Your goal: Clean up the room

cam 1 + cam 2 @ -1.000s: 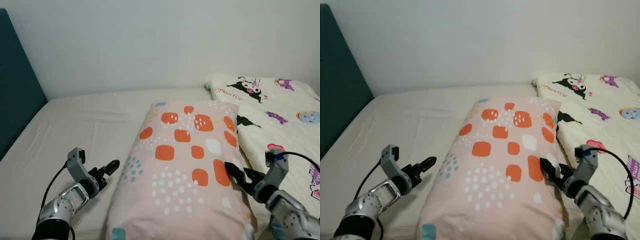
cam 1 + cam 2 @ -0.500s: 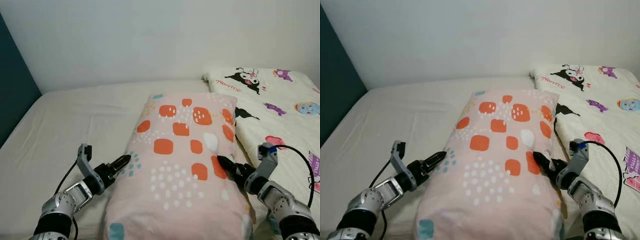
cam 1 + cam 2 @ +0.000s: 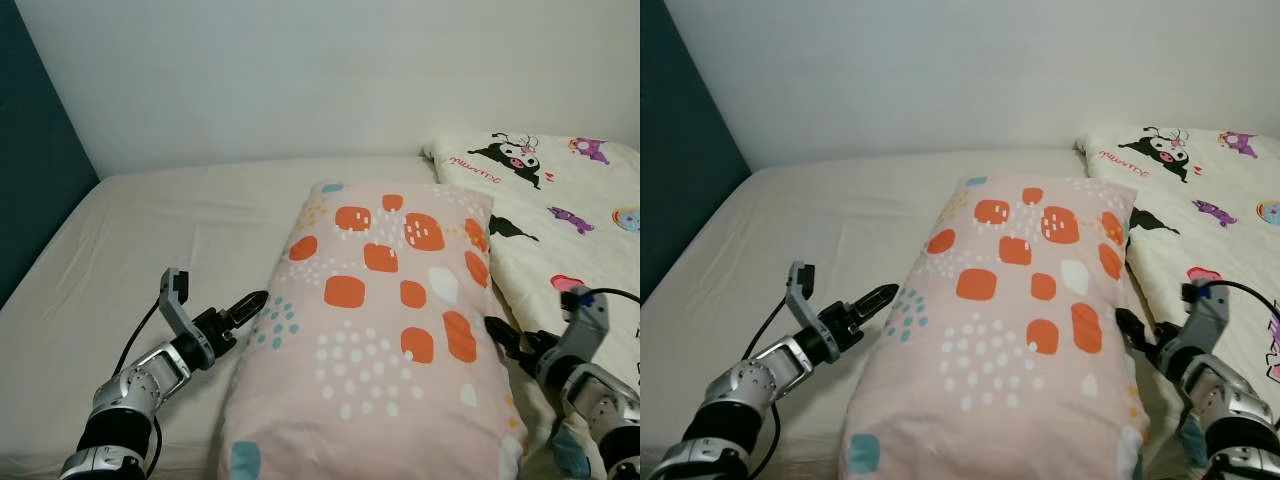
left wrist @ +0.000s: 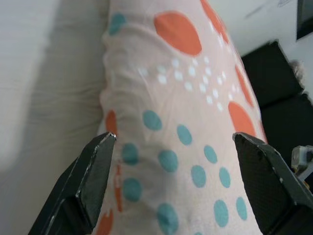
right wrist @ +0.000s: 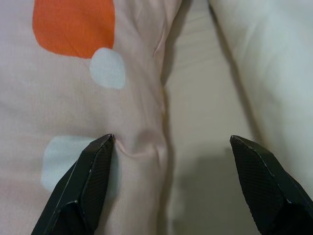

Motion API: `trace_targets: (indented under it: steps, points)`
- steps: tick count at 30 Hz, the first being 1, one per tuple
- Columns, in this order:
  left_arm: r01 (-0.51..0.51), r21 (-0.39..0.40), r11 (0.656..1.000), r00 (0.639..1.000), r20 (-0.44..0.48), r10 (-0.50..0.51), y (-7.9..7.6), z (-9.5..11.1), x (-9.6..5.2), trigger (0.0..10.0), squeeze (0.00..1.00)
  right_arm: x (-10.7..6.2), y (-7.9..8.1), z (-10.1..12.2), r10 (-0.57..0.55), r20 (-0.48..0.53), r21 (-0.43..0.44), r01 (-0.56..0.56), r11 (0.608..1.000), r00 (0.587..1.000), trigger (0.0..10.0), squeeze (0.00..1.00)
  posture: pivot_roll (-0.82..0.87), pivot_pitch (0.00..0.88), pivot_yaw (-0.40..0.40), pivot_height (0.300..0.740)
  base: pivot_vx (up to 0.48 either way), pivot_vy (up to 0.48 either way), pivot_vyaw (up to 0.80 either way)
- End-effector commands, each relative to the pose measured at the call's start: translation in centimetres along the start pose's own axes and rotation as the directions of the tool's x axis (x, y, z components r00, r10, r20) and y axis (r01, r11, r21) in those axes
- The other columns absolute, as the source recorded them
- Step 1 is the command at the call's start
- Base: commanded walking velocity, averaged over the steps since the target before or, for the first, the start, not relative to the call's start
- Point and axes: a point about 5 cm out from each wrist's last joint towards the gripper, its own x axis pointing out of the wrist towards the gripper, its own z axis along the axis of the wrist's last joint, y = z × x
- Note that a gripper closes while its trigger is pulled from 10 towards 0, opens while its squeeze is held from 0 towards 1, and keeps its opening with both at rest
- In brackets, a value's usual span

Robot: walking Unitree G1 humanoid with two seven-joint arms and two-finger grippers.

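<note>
A pink pillow (image 3: 385,320) with orange patches and teal dots lies lengthwise on the beige bed sheet (image 3: 180,230). My left gripper (image 3: 248,306) is open at the pillow's left edge, low over the sheet. In the left wrist view the dotted pillow (image 4: 181,122) spans the space between the spread fingers (image 4: 93,176). My right gripper (image 3: 502,337) is open at the pillow's right edge. In the right wrist view one finger (image 5: 93,176) lies over the pillow seam (image 5: 146,147), and the other is above the strip of sheet beside the quilt.
A white quilt (image 3: 560,200) with cartoon prints covers the bed's right side, close to the pillow. A dark teal headboard (image 3: 30,180) stands at the left and a white wall (image 3: 320,80) runs behind the bed.
The camera has shifted. My left gripper has come in to the pillow's left edge. My right gripper, pressed into the pillow's right edge half a second ago, has drawn back slightly.
</note>
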Motion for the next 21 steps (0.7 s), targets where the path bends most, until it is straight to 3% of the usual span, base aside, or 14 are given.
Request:
trace_targets:
  steps: [1, 7, 9, 12, 15, 16, 17, 21]
  points:
    - [-0.018, 0.010, 1.000, 0.999, -0.040, 0.019, 0.4, -1.1, -0.1, 10.0, 1.00, -0.2, -0.4, -0.8, -0.012, -0.018, 0.017, 0.012, 1.000, 1.000, 10.0, 1.00, -0.02, 0.352, 0.031, 0.576, 0.000, 0.000, 0.00]
    - [-0.045, 0.020, 0.999, 0.998, -0.042, 0.046, 0.6, -1.5, 0.2, 10.0, 1.00, -0.1, -0.4, -0.9, -0.021, 0.015, 0.083, 0.019, 0.996, 1.000, 10.0, 1.00, -0.02, 0.350, 0.031, 0.576, 0.000, 0.000, 0.00]
    - [0.033, -0.048, 0.998, 0.993, -0.114, -0.039, -0.2, -2.8, 0.4, 10.0, 1.00, 0.4, 0.8, -2.6, 0.050, -0.040, 0.128, -0.045, 0.991, 0.998, 10.0, 1.00, -0.01, 0.349, 0.031, 0.576, 0.000, 0.000, 0.00]
    - [0.074, -0.090, 0.993, 0.985, -0.146, -0.087, -0.6, -3.7, 0.6, 10.0, 1.00, 0.8, 1.7, -3.8, 0.095, -0.085, 0.124, -0.084, 0.989, 0.992, 10.0, 1.00, -0.01, 0.350, 0.032, 0.576, 0.000, 0.000, 0.00]
    - [0.107, -0.142, 0.984, 0.984, -0.124, -0.125, -1.0, -3.7, 0.7, 10.0, 1.00, 1.1, 2.4, -4.5, 0.123, -0.114, 0.121, -0.110, 0.987, 0.986, 10.0, 0.98, -0.01, 0.353, 0.034, 0.576, 0.000, 0.000, 0.00]
    - [0.143, -0.200, 0.969, 0.982, -0.089, -0.164, -1.4, -3.6, 0.9, 10.0, 1.00, 1.3, 3.2, -5.2, 0.154, -0.135, 0.131, -0.137, 0.982, 0.979, 10.0, 0.27, -0.02, 0.353, 0.034, 0.576, 0.000, 0.000, 0.00]
    - [0.184, -0.246, 0.952, 0.978, -0.052, -0.203, -1.9, -3.4, 1.2, 10.0, 1.00, 1.6, 3.8, -5.7, 0.178, -0.152, 0.137, -0.157, 0.978, 0.972, 10.0, 0.00, -0.01, 0.356, 0.032, 0.576, 0.000, 0.000, 0.00]
    - [0.227, -0.271, 0.935, 0.970, -0.026, -0.243, -2.5, -3.3, 1.4, 10.0, 1.00, 1.8, 4.5, -6.3, 0.203, -0.166, 0.148, -0.179, 0.973, 0.965, 10.0, 0.00, -0.01, 0.356, 0.031, 0.576, 0.000, 0.000, 0.00]
